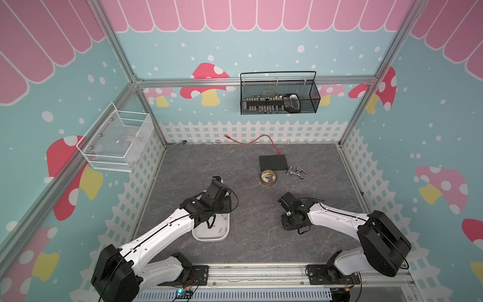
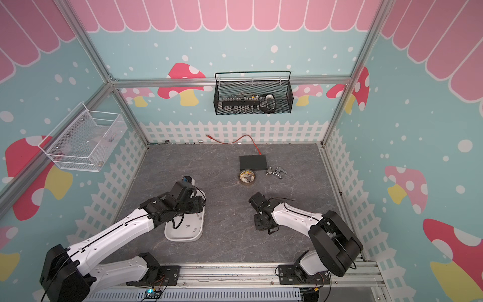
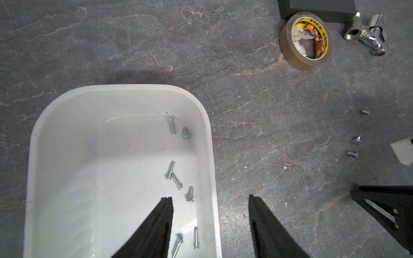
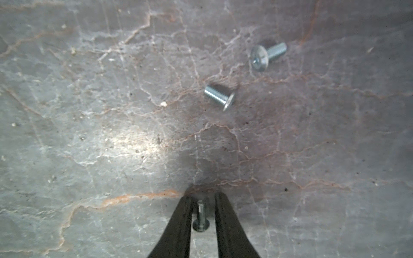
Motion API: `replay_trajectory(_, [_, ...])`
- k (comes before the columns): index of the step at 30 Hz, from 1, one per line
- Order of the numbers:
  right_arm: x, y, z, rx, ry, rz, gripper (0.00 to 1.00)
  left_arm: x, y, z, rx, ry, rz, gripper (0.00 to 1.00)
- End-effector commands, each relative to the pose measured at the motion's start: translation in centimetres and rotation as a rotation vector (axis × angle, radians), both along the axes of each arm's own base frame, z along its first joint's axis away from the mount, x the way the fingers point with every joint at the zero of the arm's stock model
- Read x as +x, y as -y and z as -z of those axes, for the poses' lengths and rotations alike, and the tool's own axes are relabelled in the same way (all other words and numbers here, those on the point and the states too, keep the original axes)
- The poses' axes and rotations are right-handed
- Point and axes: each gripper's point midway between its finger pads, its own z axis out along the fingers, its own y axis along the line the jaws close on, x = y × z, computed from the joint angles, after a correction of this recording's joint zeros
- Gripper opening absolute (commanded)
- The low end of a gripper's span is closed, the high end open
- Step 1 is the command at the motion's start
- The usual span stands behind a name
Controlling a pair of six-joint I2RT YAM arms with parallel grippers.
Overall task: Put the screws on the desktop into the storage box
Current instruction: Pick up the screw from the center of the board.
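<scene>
The little screw (image 4: 201, 215) could pop out sideways or roll away when the right end effector (image 4: 203, 195) pinches, because it is round, shiny and very thin. It lies flat on the worktop (image 4: 111, 89) right between the two fingers, with a tiny gap on each side, so nothing is held yet. A bit further ahead lie two more screws (image 4: 220, 97). The left end effector (image 3: 209, 196) is open and empty, above the edge of the storage box (image 3: 125, 87), where several screws (image 3: 176, 181) already lie.

Overhead stereo pair, wrist cameras (near desktop (image 4: 89, 156))
</scene>
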Motion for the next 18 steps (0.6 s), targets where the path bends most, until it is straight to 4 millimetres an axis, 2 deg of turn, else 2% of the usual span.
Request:
replay_trajectory(1, [-2.9,1.0,1.9,-0.04,-0.106,-0.004,0.23,-0.2,-0.3,0.3,0.018,-0.002,-0.006,0.59])
replay_trajectory(5, [-3.2,0.9,1.7,-0.034,-0.103,-0.006,0.19,-0.2,-0.3,0.3,0.02,-0.001,-0.004,0.59])
replay_trajectory(13, [-2.8,0.9,1.6,-0.041,-0.085,-0.004,0.01,-0.3,-0.2,0.3,0.021,-0.003,-0.003,0.59])
replay_trajectory(18, [-1.4,-0.2,-0.1,-0.001,-0.024,-0.009,0.0,-0.3,-0.2,0.3,0.024,-0.001,-0.001,0.59])
